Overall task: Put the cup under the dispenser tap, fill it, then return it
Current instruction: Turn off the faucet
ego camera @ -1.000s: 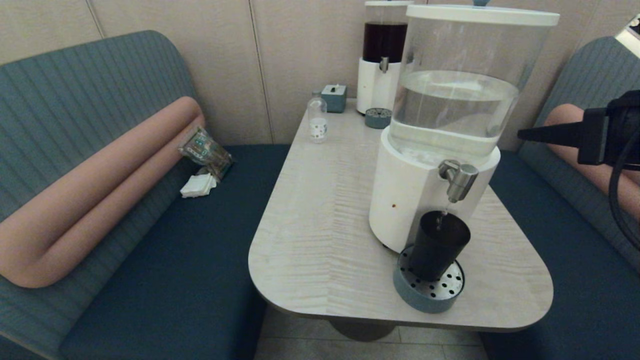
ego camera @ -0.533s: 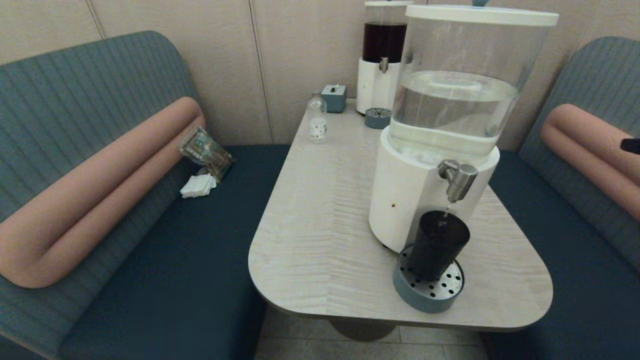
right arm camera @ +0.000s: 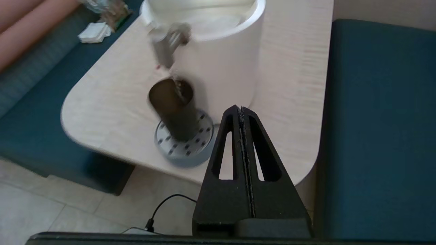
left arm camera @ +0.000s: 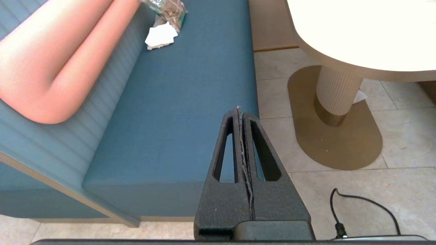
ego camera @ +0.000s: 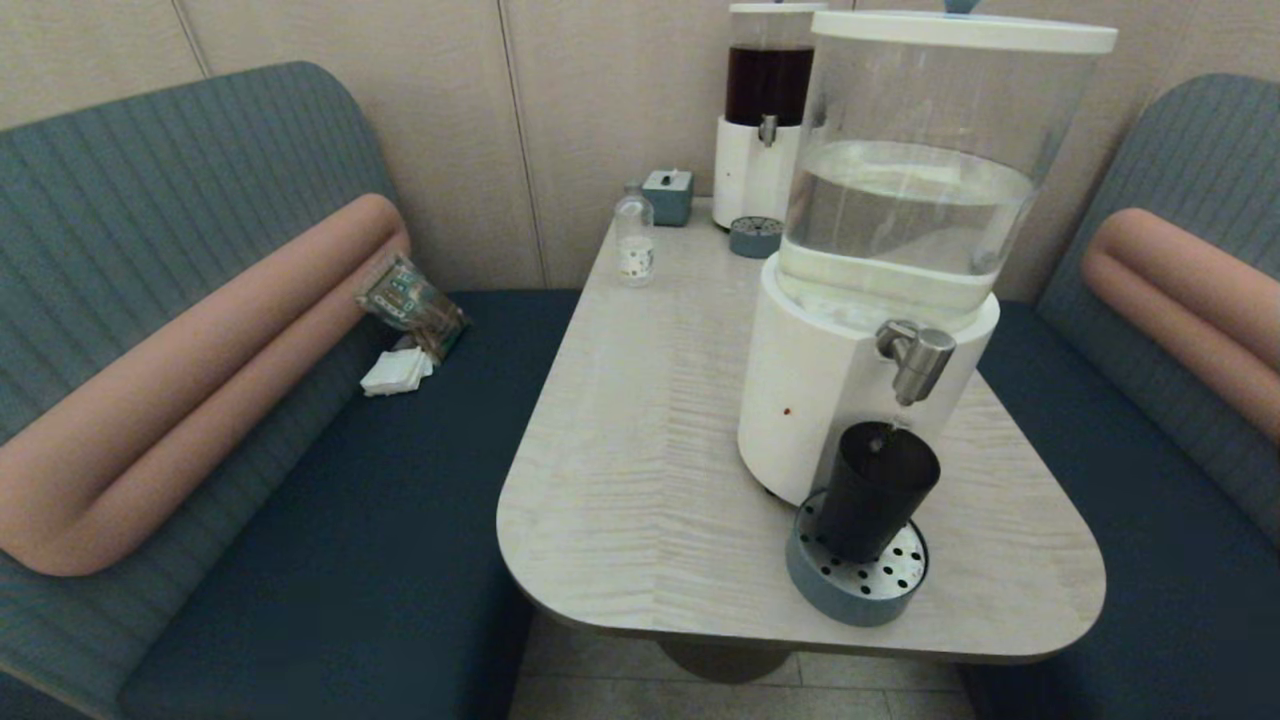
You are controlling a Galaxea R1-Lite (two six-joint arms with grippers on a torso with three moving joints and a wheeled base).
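The dark tapered cup [ego camera: 875, 490] stands on the round perforated drip tray [ego camera: 857, 583], directly below the brushed-steel tap [ego camera: 915, 355] of the big white-based dispenser [ego camera: 830, 400] holding clear liquid. A thin trickle falls from the tap into the cup [right arm camera: 173, 107]. Neither gripper shows in the head view. My right gripper [right arm camera: 241, 109] is shut and empty, held high off the table's near right corner, apart from the cup. The left gripper [left arm camera: 238, 110], shut with nothing in it, hangs parked over the blue bench seat and floor.
A narrower dispenser with dark liquid [ego camera: 765, 110], a small drip tray [ego camera: 755, 236], a small teal box [ego camera: 668, 195] and a clear bottle with dotted label [ego camera: 634, 240] stand at the table's far end. A wrapper and napkin [ego camera: 405, 330] lie on the left bench.
The right arm has pulled back out of the head view to the right. The stream from the tap still runs. The cup stays on the drip tray.
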